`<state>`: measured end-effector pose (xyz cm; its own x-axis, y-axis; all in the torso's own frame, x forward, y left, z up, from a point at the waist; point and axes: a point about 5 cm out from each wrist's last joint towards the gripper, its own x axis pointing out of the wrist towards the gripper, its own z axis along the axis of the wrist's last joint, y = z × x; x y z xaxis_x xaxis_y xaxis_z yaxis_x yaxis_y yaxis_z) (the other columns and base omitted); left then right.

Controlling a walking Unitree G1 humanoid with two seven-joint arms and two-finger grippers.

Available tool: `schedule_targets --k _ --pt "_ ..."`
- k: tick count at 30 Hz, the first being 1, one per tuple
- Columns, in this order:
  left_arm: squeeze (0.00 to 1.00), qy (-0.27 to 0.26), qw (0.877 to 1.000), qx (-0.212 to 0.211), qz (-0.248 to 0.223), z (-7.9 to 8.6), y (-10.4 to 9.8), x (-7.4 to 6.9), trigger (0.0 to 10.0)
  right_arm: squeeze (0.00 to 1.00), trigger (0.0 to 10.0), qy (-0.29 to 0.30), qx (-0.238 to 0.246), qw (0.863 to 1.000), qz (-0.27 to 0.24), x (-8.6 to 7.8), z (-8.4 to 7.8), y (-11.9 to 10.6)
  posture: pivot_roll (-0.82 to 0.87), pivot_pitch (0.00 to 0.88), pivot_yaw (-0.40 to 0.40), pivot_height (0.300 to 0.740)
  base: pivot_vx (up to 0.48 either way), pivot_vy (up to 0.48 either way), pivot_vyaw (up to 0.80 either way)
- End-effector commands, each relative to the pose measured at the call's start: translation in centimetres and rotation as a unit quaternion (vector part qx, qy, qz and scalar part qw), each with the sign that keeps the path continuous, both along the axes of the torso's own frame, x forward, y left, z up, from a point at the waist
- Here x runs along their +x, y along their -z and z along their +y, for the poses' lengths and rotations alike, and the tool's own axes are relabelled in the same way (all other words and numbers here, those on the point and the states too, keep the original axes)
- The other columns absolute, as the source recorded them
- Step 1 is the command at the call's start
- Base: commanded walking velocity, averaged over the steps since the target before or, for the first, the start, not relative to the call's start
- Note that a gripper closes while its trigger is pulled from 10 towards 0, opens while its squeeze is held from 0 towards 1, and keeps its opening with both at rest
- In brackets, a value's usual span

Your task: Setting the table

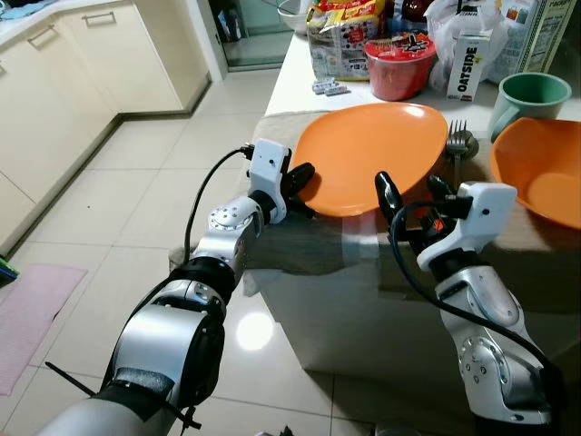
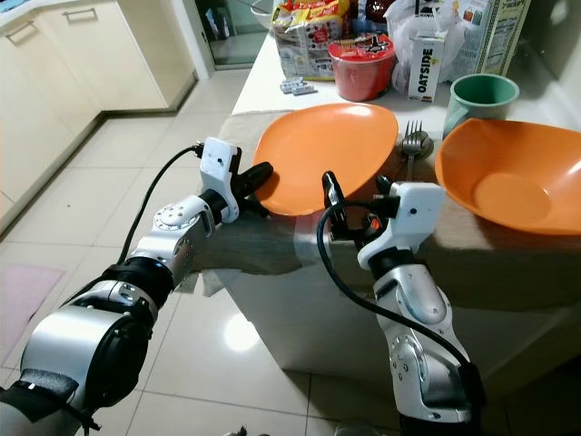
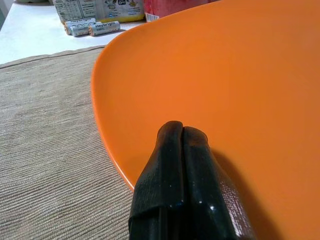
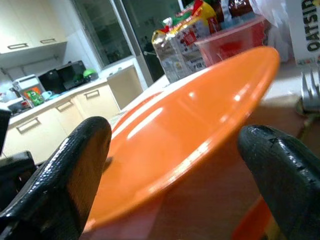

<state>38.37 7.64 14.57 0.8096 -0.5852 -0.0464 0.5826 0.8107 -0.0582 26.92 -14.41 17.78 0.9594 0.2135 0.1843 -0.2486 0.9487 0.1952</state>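
The left end effector [image 1: 304,189] has its closed fingers over the rim of the orange plate [image 1: 372,154], which is tilted up off the mat at the desk [image 1: 300,77] front edge. The right end effector [image 1: 413,193], fingers spread, flanks the plate's near rim. Behind stands a carton [image 1: 468,64] reading "OATSIDE".

Both silver arms reach forward. The left end effector [image 1: 304,189] has its fingers pinched together; the right end effector [image 1: 413,191] has its fingers spread wide apart.
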Motion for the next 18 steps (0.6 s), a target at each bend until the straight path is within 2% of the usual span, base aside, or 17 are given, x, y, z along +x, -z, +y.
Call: schedule_targets --k 1,9,18 --pt "0.0 -0.009 0.998 0.013 0.066 0.8 3.1 -1.0 10.0 0.0 10.0 -0.016 0.005 1.0 -0.001 0.3 0.8 0.0 -0.3 0.062 0.183 0.74 0.0 0.0 0.0" --pt "0.0 -0.007 0.998 0.005 0.06 0.7 2.7 -0.9 10.0 0.0 10.0 -0.021 0.001 1.0 0.008 2.3 1.4 0.7 -0.29 0.063 0.179 0.74 0.0 0.0 0.0" --pt "0.0 -0.007 0.998 0.001 0.058 0.8 2.6 -0.8 10.0 0.0 10.0 -0.025 0.015 0.999 0.025 3.5 2.4 1.6 -0.28 0.063 0.18 0.74 0.0 0.0 0.0"
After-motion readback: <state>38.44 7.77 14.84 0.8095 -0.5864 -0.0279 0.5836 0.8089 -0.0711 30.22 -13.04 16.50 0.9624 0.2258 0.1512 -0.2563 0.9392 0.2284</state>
